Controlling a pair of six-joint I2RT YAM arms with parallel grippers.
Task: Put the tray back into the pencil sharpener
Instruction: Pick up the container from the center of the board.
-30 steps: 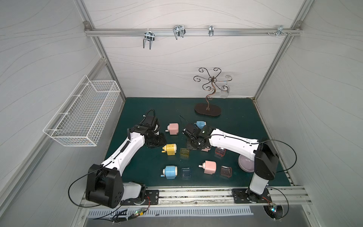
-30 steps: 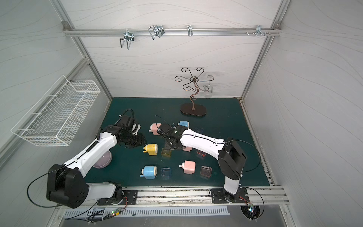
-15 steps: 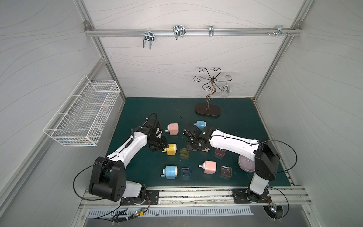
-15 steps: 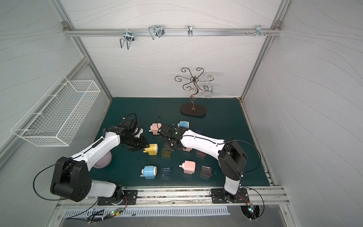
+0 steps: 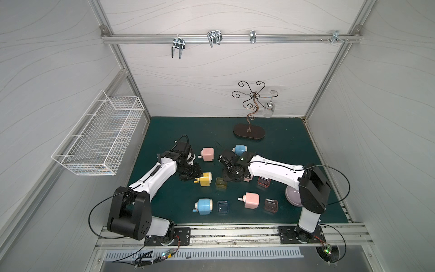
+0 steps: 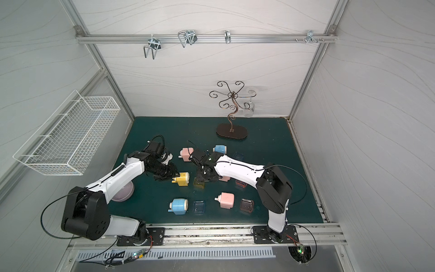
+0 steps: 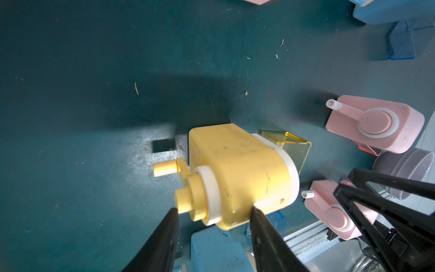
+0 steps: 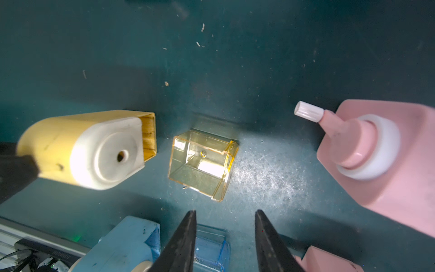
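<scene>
Two arms reach in over the green mat (image 5: 282, 141) toward its middle. On the left wall hangs a white wire basket (image 5: 98, 139).

The left gripper (image 7: 214, 209) sits low at the crank end of the yellow pencil sharpener (image 5: 205, 179). Its fingers (image 7: 266, 235) stand apart, one on each side of that end. One tip is against the edge of the body and the other is just beside the crank hub. Whether they press on the housing cannot be told.

The sharpener rests on the mat with its crank toward the left arm. In the right wrist view its open slot (image 8: 149, 134) faces the yellow tray (image 8: 202, 164).

The tray sits on the mat just beside that slot, separated from it by a narrow gap. It is not inserted. Its open top faces up and it is turned slightly askew to the slot.

The right gripper (image 8: 225, 211) hovers above the tray, released, with fingers spread and nothing between them.

Nearer the front edge lie a blue sharpener (image 5: 204, 206) with a blue tray (image 5: 222, 207) beside it, then a pink sharpener (image 5: 251, 200) with a dark tray (image 5: 270, 206). Farthest right, a lavender bowl (image 5: 292, 195) sits partly behind the right arm.
</scene>
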